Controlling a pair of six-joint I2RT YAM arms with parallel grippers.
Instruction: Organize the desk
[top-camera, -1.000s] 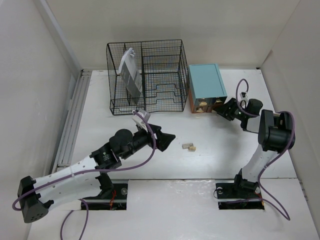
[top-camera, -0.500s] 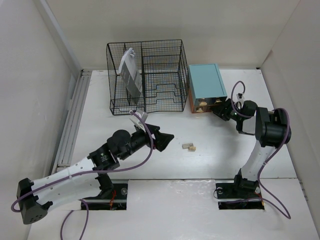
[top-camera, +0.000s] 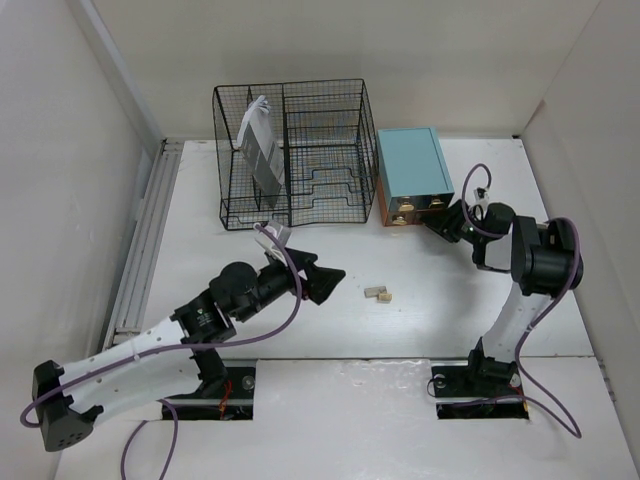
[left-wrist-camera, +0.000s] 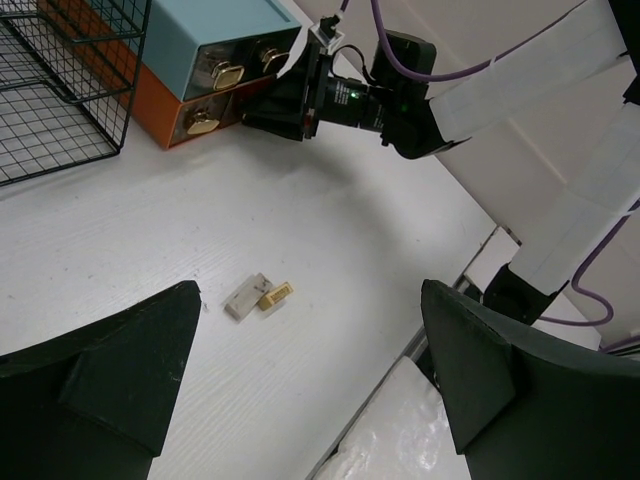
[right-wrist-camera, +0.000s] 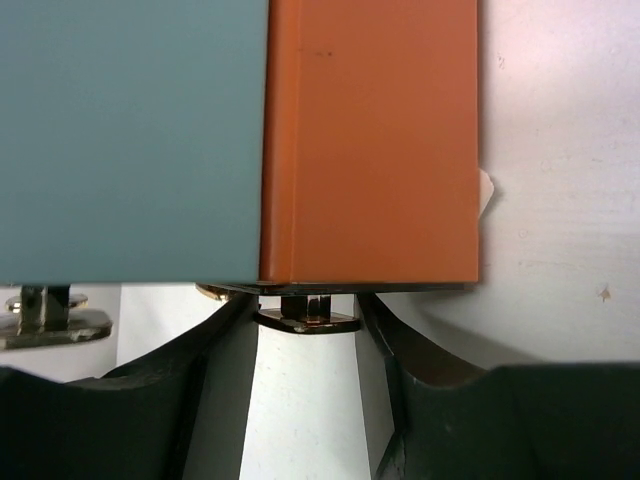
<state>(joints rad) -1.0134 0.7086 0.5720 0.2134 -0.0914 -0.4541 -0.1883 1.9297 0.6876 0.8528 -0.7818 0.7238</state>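
Drawer handle (right-wrist-camera: 307, 320) (brass) sits between your R gripper (right-wrist-camera: 305, 312) fingers, jaws narrow; can't tell if pinching. L gripper (left-wrist-camera: 310, 335) wide open, empty, desk (left-wrist-camera: 330, 230) below.

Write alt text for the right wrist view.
The right pincer straddles a brass handle at the front edge of an orange box section, one finger each side; grip unclear. A teal section lies left, white desk right.

Overhead cam, oblique L wrist, close-up R wrist; shared: drawer box (top-camera: 413, 172).
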